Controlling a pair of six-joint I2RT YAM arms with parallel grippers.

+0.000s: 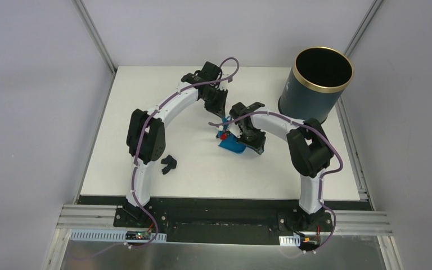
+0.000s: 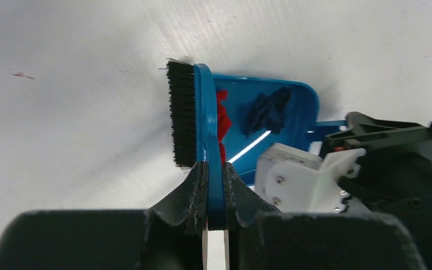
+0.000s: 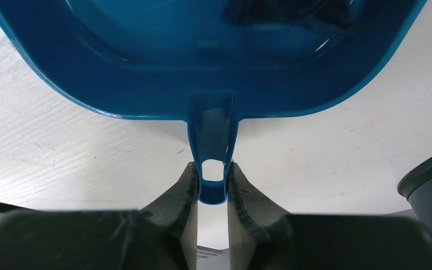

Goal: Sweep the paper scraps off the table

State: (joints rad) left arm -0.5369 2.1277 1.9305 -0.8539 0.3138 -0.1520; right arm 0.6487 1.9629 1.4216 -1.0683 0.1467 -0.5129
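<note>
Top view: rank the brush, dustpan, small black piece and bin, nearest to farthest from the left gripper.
1. Hand brush, clamped in the left gripper.
2. Dustpan, just right of it, mid-table.
3. Small black piece, near left, and dark bin, far right: too close to call.

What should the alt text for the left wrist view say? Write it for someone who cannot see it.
The left fingers clamp a blue brush, its black bristles at the open edge of a blue dustpan, with the white table beneath. Red paper scraps and a dark blue wad lie inside the dustpan.
</note>
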